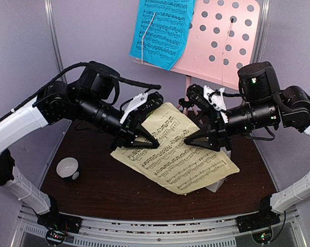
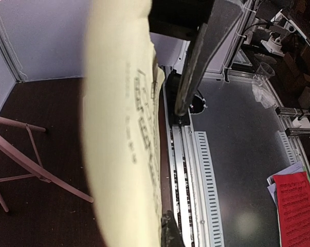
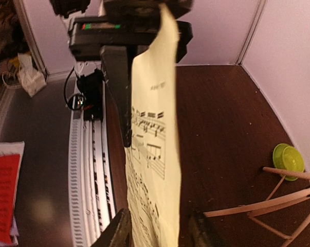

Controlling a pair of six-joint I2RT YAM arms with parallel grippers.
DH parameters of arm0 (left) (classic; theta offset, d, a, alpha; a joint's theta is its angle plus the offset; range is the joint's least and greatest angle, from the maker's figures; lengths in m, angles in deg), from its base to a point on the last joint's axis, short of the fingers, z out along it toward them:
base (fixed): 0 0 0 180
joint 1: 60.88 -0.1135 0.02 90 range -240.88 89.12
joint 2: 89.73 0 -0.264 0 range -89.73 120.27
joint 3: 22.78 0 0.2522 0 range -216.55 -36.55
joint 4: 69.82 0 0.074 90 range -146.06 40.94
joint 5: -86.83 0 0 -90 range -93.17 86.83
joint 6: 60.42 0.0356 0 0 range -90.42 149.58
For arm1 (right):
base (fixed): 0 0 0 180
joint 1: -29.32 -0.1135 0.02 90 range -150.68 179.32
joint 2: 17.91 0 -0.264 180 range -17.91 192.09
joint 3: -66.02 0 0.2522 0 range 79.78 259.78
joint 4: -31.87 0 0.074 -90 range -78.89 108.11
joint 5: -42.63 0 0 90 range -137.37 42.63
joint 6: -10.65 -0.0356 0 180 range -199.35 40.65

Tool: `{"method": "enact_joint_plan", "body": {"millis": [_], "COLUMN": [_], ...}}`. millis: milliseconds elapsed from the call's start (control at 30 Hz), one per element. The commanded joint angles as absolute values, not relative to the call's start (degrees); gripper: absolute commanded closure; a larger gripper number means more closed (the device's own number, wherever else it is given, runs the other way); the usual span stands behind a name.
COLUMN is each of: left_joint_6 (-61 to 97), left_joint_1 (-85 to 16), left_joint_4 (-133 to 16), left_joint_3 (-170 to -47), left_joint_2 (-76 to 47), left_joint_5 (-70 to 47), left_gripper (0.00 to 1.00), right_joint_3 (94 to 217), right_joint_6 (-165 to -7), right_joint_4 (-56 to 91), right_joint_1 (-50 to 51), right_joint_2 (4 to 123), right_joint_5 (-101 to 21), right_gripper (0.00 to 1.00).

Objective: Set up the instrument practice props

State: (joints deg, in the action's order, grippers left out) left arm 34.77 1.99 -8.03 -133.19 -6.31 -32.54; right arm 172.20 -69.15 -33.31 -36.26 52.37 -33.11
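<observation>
**Both claws at the yellow page**

The left claw (image 1: 153, 144) is clamped on the far edge of the yellow page (image 1: 188, 164). The right claw (image 1: 188, 142) stands part open, the same edge between its fingers; contact is unclear. The page slopes over the tabletop (image 1: 93, 190), hiding what lies beneath. Behind, the blue page (image 1: 162, 28) leans on the stand (image 1: 232, 46), whose top is cut off.

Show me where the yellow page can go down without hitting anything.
Free: the pink desk right of the blue page; the near-left table between cup and yellow page. Crowded: the middle, where left gripper and right gripper meet at that page.
</observation>
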Motion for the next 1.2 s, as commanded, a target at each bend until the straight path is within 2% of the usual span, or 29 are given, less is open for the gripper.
{"method": "enact_joint_plan", "body": {"millis": [0, 67, 100, 167, 267, 367, 633, 900, 1000, 1167], "left_joint_6": [35.92, 35.94, 35.87, 34.89, 31.66, 28.40, 21.65, 19.86, 19.48, 18.06], "left_joint_1": [2.31, 2.31, 2.31, 2.31, 2.03, 0.94, 0.21, 1.64, 2.57, 3.69], "left_joint_4": [-8.59, -8.58, -8.75, -10.46, -17.59, -27.48, -36.97, -39.97, -38.14, -41.18], "left_joint_3": [-135.50, -135.98, -136.36, -136.89, -135.07, -132.11, -147.08, -167.27, -175.51, -181.16], "left_joint_2": [-5.51, -5.57, -5.68, -6.41, -9.84, -13.49, -5.01, 10.10, 15.69, 21.53], "left_joint_5": [-31.83, -30.78, -29.94, -27.11, -18.84, -9.80, -1.01, 1.25, 1.79, 1.86], "left_gripper": [1.00, 0.98, 0.92, 0.80, 0.46, 0.36, 0.31, 0.31, 0.32, 0.33], "right_joint_3": [175.89, 177.46, 178.38, 180.14, 181.40, 181.56, 182.75, 185.70, 187.13, 184.02], "right_joint_6": [-70.36, -70.72, -71.09, -71.63, -73.24, -75.66, -78.66, -77.60, -76.05, -73.34], "right_joint_4": [-31.76, -32.60, -32.89, -33.44, -32.44, -29.48, -19.94, -16.14, -15.94, -9.02], "right_joint_1": [-36.78, -36.81, -36.83, -36.80, -36.64, -36.44, -36.12, -36.14, -36.08, -36.09], "right_joint_2": [53.43, 53.41, 53.33, 52.92, 50.54, 46.67, 37.29, 30.38, 29.21, 26.72], "right_joint_5": [-31.25, -32.05, -32.70, -35.20, -40.74, -46.65, -58.87, -67.58, -74.56, -79.82], "right_gripper": [0.71, 0.94, 1.00, 1.00, 1.00, 1.00, 1.00, 1.00, 1.00, 1.00]}}
